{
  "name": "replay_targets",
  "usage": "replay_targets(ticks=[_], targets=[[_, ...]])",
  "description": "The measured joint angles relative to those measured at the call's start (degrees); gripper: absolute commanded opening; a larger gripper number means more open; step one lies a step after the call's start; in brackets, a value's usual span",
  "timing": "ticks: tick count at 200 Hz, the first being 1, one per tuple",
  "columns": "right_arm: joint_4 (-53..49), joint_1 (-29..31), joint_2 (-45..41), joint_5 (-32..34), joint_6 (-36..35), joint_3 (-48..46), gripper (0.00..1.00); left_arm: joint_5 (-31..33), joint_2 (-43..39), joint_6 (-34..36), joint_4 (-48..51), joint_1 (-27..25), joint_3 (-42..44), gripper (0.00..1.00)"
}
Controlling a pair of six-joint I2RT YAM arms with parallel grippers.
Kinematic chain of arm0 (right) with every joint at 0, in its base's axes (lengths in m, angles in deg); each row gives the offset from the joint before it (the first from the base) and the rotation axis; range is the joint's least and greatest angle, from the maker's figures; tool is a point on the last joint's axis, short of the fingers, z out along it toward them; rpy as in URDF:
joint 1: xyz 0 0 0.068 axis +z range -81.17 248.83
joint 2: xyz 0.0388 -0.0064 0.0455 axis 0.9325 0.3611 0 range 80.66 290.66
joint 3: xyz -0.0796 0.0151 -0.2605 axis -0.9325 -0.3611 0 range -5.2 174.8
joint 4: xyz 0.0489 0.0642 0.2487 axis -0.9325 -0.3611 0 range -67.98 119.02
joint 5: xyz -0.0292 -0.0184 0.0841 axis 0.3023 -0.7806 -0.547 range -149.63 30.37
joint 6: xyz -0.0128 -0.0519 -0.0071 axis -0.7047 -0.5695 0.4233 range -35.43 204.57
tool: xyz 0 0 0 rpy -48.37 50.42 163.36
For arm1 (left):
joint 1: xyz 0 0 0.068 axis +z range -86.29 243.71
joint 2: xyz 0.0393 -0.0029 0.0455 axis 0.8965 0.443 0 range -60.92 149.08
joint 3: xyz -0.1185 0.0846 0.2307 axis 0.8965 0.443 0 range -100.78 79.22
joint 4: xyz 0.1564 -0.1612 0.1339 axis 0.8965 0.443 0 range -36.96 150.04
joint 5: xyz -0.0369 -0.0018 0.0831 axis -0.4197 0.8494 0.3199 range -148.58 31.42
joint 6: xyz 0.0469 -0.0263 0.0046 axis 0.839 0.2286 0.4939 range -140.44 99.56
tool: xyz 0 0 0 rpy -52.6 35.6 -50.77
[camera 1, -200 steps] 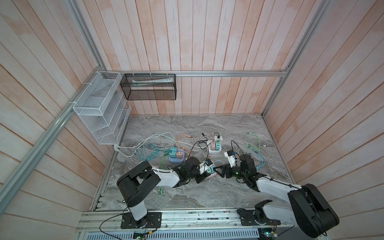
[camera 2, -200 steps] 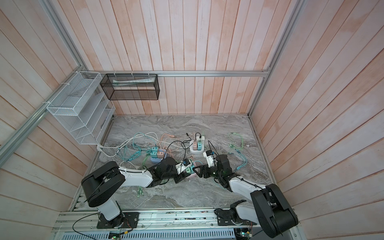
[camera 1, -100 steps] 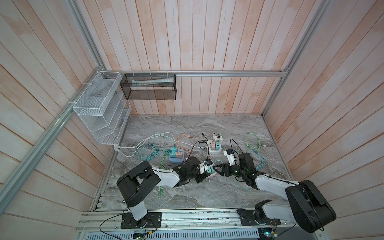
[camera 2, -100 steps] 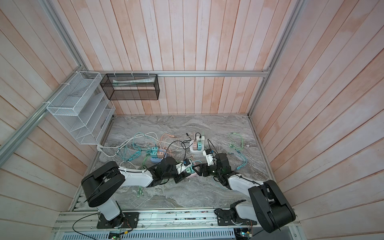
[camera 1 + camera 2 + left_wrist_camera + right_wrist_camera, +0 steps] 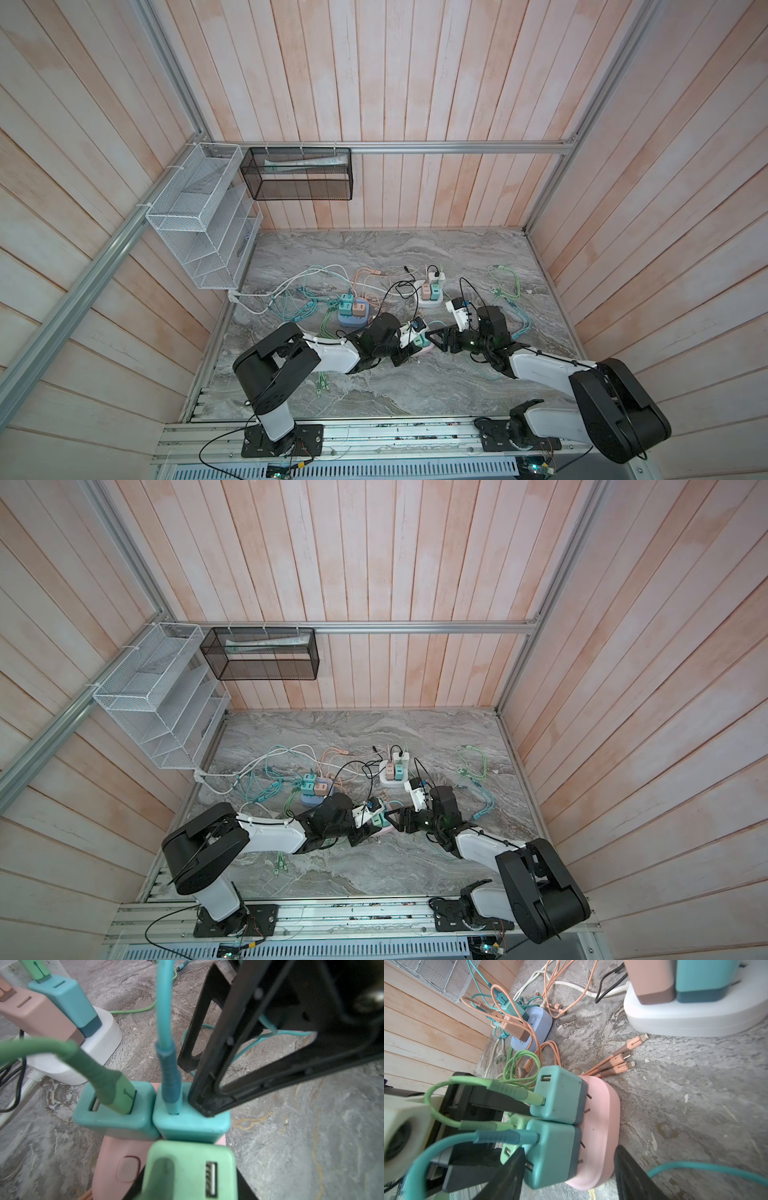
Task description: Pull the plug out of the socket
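1. In both top views we're seeing the pink socket (image 5: 429, 351) lying mid-table with plugs in it. The left gripper (image 5: 411, 351) and right gripper (image 5: 430, 338) are meeting at it.
2. Left wrist: we're seeing the left gripper clamping the green plug (image 5: 191, 1167). A right finger (image 5: 209, 1101) is touching the teal plug (image 5: 191, 1126).
3. Right wrist: we're seeing the right jaws standing apart, straddling the teal plug (image 5: 552, 1153) and socket (image 5: 598, 1136). The plug is sitting in the socket.
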State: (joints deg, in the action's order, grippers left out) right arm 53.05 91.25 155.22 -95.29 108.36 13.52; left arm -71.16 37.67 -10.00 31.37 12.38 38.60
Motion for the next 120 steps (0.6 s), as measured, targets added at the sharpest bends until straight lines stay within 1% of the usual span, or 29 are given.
replay_targets(ticks=[52, 86, 120], targets=[[2.2, 1.2, -0.1, 1.4, 1.5, -0.7, 0.58, 0.7, -0.2, -1.3, 5.6, 0.0, -2.7, 0.23], [3.6, 2.3, 0.3, 2.8, 1.9, -0.8, 0.55, 1.6, -0.5, -2.3, 6.4, 0.0, -2.8, 0.21], [4.3, 2.6, 0.5, 3.7, 2.1, -0.8, 0.54, 3.0, -0.8, -4.0, 6.4, -0.2, -2.8, 0.2]])
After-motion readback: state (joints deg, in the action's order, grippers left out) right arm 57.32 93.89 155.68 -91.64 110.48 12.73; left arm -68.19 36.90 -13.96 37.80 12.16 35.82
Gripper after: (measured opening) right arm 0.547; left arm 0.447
